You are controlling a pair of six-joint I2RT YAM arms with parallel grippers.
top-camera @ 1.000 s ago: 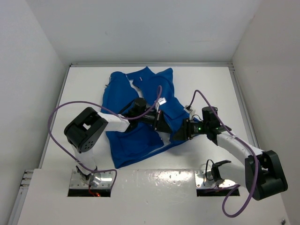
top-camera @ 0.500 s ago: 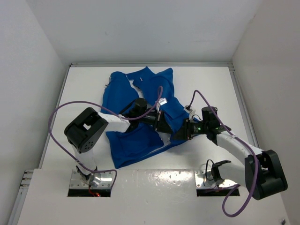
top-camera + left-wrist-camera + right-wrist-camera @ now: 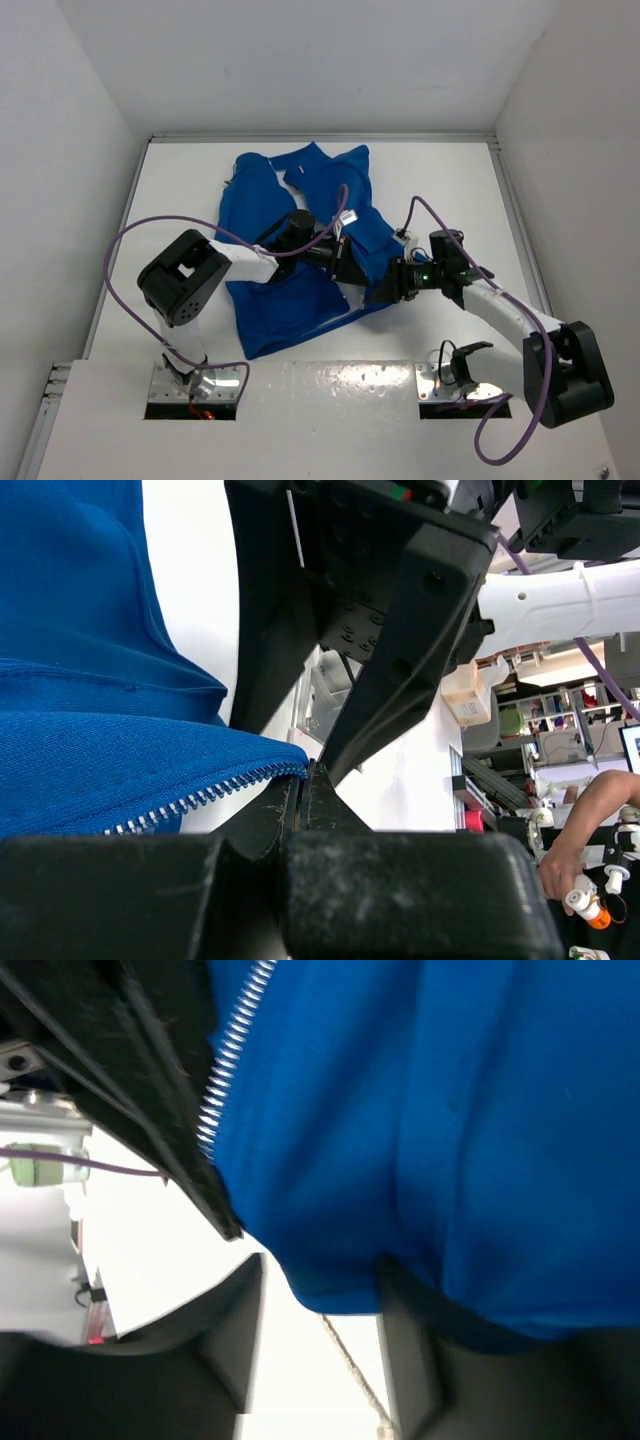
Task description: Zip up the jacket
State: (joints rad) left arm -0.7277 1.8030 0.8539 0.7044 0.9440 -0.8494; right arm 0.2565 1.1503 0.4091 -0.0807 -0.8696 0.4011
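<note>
The royal-blue jacket lies open and rumpled on the white table. My left gripper reaches across it and is shut on the bottom end of one zipper edge; in the left wrist view the silver zipper teeth run into the closed fingertips. My right gripper is open just right of the left one. In the right wrist view the jacket's blue hem hangs between its spread fingers. The other zipper edge lies beside the left gripper's black fingers.
A thin pale thread trails from the hem. Purple cables loop over both arms. White walls close in the table on three sides. The right gripper's black body fills the left wrist view, very close.
My right gripper has opened wider beside the left gripper and the jacket's hem. The left gripper and the jacket have stayed put.
</note>
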